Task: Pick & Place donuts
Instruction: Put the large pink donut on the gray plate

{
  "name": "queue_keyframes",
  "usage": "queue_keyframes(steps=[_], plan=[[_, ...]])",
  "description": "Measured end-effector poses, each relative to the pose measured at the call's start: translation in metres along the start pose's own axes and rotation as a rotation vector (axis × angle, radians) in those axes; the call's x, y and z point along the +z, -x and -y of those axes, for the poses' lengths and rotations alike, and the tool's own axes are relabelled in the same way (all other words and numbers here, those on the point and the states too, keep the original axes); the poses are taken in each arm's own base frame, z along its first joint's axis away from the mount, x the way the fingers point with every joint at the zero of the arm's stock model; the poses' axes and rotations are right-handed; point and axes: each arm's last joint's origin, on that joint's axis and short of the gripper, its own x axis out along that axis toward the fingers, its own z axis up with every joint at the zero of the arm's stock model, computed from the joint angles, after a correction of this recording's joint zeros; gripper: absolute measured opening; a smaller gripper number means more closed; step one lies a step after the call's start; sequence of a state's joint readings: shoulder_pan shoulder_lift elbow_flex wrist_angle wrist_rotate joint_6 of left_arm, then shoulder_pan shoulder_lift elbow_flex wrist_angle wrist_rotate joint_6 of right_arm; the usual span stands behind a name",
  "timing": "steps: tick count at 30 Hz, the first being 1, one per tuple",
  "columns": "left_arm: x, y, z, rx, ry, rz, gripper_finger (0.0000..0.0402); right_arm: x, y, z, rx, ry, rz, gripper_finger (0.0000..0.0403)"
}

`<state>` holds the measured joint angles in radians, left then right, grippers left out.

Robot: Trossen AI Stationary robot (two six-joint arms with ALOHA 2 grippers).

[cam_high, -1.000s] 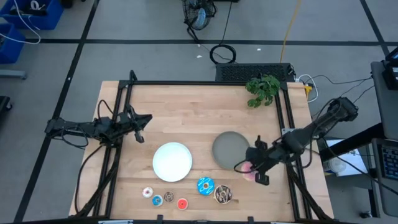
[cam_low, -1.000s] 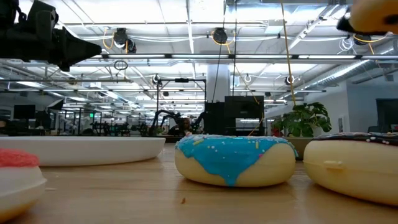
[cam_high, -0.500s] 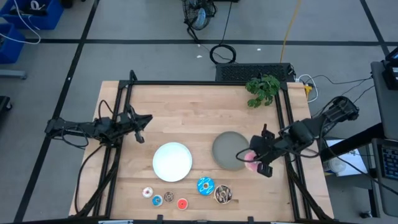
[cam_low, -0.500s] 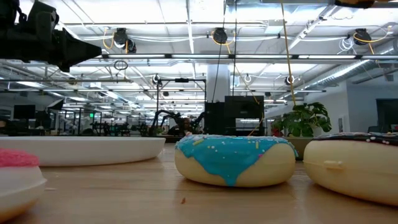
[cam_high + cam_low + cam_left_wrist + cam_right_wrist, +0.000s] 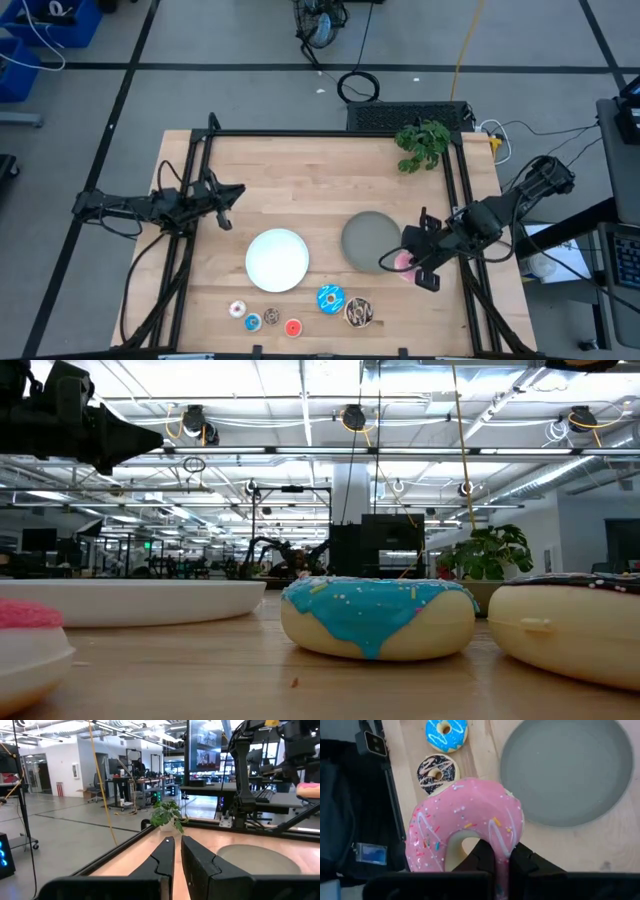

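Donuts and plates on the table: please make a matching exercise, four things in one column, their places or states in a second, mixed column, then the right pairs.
Things:
1. pink donut
2. blue donut
3. white plate
4. grey plate

Places or states:
A. empty, next to the right gripper
B. lying beside the chocolate donut
C. held in the air by the right gripper
D. empty, between the two arms

Pairs: 1-C, 2-B, 3-D, 4-A

1. Beneath my pincers spreads a pale wooden table [image 5: 300,190] on a grey floor [image 5: 220,90] crossed by dark lines.
2. Ahead of my left pincer stands a potted plant [image 5: 167,815].
3. Beyond it are desks [image 5: 135,782] and a white wall [image 5: 60,755].
4. High above hang ceiling light strips [image 5: 300,450].
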<state>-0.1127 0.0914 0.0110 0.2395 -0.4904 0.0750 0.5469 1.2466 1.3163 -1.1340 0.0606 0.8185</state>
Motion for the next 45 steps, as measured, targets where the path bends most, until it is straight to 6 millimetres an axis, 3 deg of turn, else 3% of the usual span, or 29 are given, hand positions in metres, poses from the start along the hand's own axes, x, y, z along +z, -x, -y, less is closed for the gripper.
queue_keyframes(steps=[21, 27, 36, 45], plan=[[0.002, 0.0, 0.0, 0.001, 0.019, 0.023, 0.0037, 0.003, -0.001, 0.001, -0.066, 0.04, 0.08, 0.0008], [0.002, 0.0, 0.0, 0.007, 0.019, 0.023, 0.0037, 0.029, -0.019, 0.002, -0.061, 0.046, 0.124, 0.0008], [0.002, 0.0, 0.0, 0.008, 0.011, 0.023, 0.0037, 0.073, -0.074, 0.033, 0.019, 0.126, -0.11, 0.0009], [0.002, 0.0, 0.0, 0.009, 0.002, 0.023, 0.0037, 0.116, -0.075, 0.085, -0.052, 0.163, 0.084, 0.0009]])
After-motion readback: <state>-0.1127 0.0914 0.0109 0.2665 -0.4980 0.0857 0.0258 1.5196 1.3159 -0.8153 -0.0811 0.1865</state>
